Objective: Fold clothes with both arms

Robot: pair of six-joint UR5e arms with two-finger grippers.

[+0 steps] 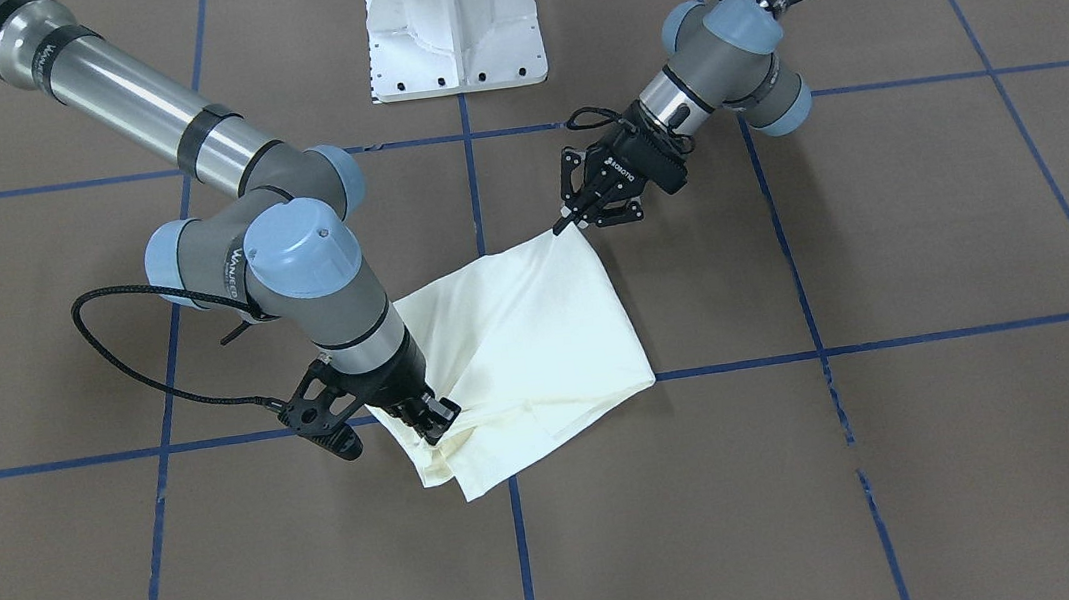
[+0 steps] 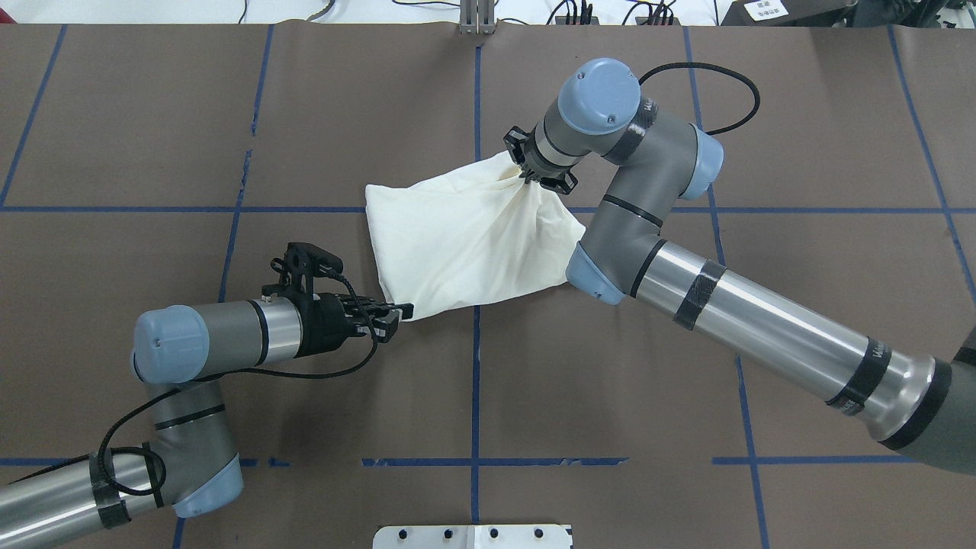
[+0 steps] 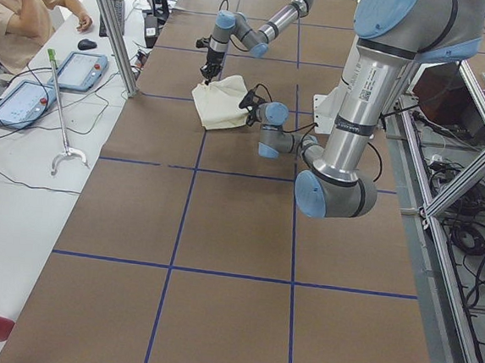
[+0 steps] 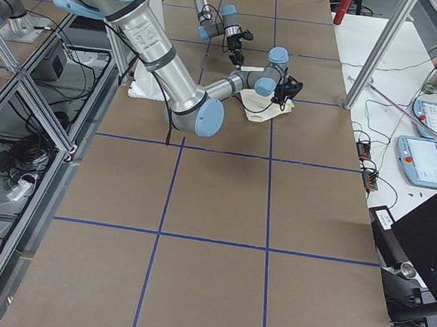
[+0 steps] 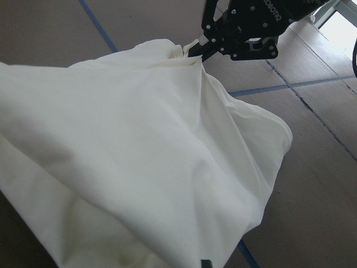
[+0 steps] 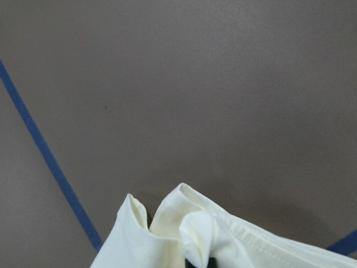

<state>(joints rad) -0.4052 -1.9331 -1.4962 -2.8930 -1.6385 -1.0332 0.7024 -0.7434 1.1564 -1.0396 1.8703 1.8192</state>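
Note:
The cream shirt (image 1: 529,341) lies bunched on the brown table, plain side up; its print is hidden. My left gripper (image 1: 571,220) is shut on one corner of it, low and slanting down, and shows in the overhead view (image 2: 396,316). My right gripper (image 1: 432,417) points down and is shut on the opposite edge, pulling folds taut (image 2: 534,174). The shirt (image 2: 457,244) stretches between the two. In the left wrist view the shirt (image 5: 139,156) fills the frame, with the right gripper (image 5: 192,51) pinching its far corner. The right wrist view shows a gripped hem (image 6: 212,234).
The white pedestal base (image 1: 453,27) stands at the robot's side of the table. Blue tape lines (image 2: 474,366) cross the brown surface. In the left side view an operator (image 3: 20,9) sits by a side table with tablets (image 3: 24,99) and a metal post (image 3: 112,26).

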